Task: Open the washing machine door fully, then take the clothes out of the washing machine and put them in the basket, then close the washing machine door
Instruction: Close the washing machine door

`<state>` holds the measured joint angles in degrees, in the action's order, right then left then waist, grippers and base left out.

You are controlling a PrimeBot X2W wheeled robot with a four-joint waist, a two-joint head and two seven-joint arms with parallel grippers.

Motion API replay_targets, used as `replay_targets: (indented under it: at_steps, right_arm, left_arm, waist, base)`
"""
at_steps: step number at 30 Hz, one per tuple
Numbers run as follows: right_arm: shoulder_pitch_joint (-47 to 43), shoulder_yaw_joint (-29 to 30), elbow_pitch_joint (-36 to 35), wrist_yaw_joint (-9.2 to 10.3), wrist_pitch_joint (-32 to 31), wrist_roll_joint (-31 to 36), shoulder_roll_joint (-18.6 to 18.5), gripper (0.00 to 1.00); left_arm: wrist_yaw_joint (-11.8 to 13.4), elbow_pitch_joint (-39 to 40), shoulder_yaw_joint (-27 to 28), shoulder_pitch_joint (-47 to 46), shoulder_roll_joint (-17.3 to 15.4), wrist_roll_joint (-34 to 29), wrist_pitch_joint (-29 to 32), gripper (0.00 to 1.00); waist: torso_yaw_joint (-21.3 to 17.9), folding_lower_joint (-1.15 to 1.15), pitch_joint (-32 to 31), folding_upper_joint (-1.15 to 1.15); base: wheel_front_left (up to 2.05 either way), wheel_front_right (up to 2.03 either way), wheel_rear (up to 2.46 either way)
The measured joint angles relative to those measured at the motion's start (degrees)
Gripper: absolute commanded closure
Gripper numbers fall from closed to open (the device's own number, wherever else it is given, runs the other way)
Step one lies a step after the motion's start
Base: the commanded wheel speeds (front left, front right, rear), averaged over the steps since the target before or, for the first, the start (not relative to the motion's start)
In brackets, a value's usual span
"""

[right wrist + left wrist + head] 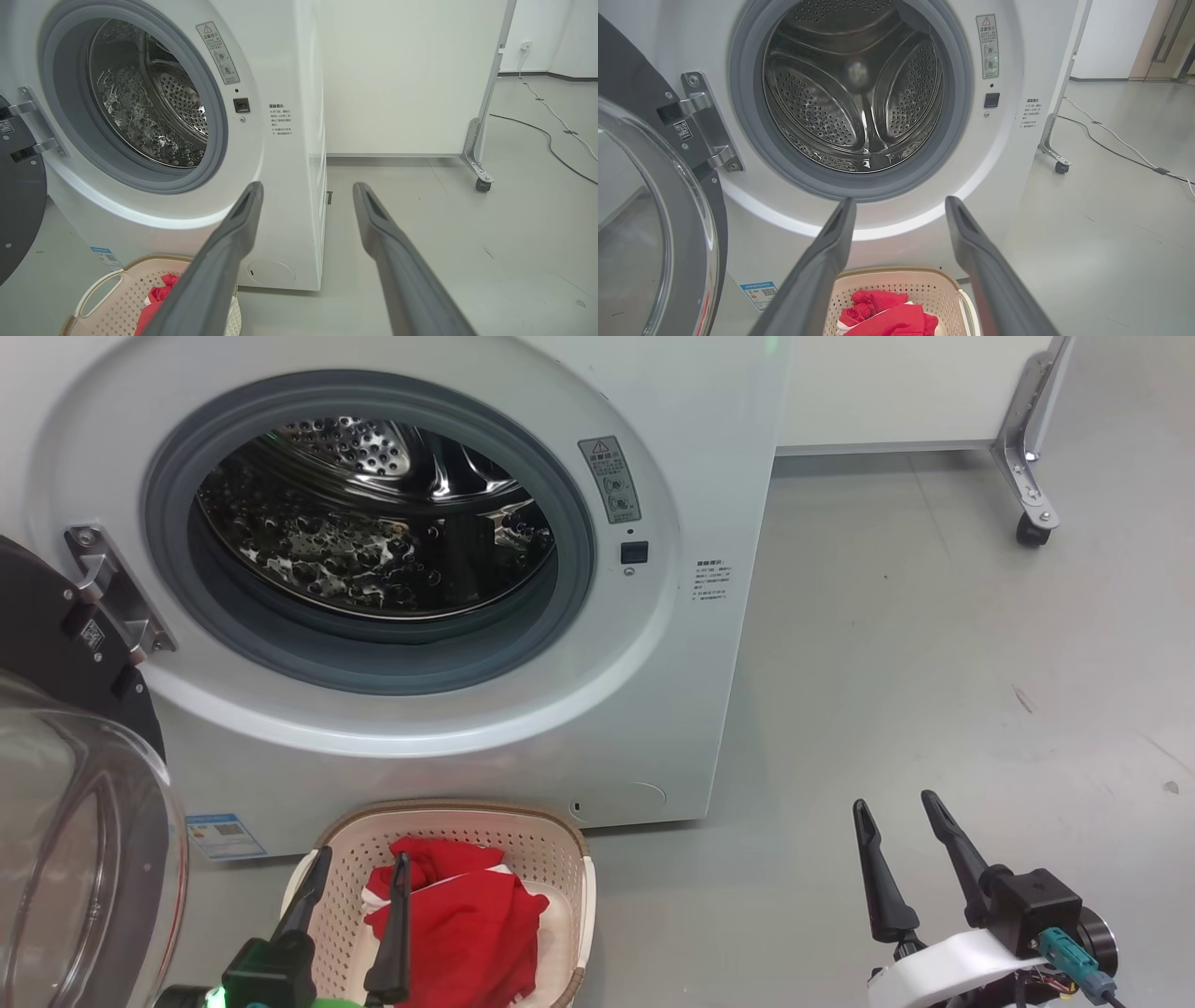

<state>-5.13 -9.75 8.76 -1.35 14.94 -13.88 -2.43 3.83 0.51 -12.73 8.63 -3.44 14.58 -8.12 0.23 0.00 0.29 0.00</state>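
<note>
Evidently the clothes [457,919] lay in the basket [546,847] before the washing machine [695,616]; its door [65,821] stood wide awaiting closing, left tool [362,859] and right tool [893,803] spread, empty.

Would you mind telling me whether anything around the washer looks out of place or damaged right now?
Nothing stands out: the washing machine door hangs open on its hinge, and the clothes lie bunched inside the basket.

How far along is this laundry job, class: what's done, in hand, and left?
Done: the washing machine door stands open, the drum looks empty, the clothes lie in the basket. In hand: nothing; left gripper and right gripper are open. Left: closing the door.
</note>
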Motion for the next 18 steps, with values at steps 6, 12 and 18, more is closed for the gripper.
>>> replay_targets:
  at_steps: [6, 12, 18]
  right_arm:
    - [0.0, 0.0, 0.0, 0.00, 0.0, 0.0, 0.0, 0.00]
    - [0.0, 0.0, -0.1, 0.02, 0.0, 0.0, 0.0, 0.00]
    - [0.0, 0.0, -0.2, 0.07, 0.0, 0.0, 0.0, 0.00]
  left_arm:
    - [0.2, 0.7, 0.0, 0.2, 0.0, -0.1, 0.5, 0.00]
    - [0.4, 1.5, -0.1, 0.3, -0.1, -0.1, 1.0, 0.00]
    - [0.4, 2.2, -0.6, 0.9, -0.3, -0.1, 1.1, 0.00]
  waist:
    - [0.1, 0.00, 0.0, 0.00]
    - [0.2, 0.00, 0.0, 0.00]
    - [0.2, 0.00, 0.1, 0.00]
  base:
    - [-0.73, 0.73, 0.00]
    - [-0.98, 0.98, 0.00]
    - [-1.12, 1.12, 0.00]
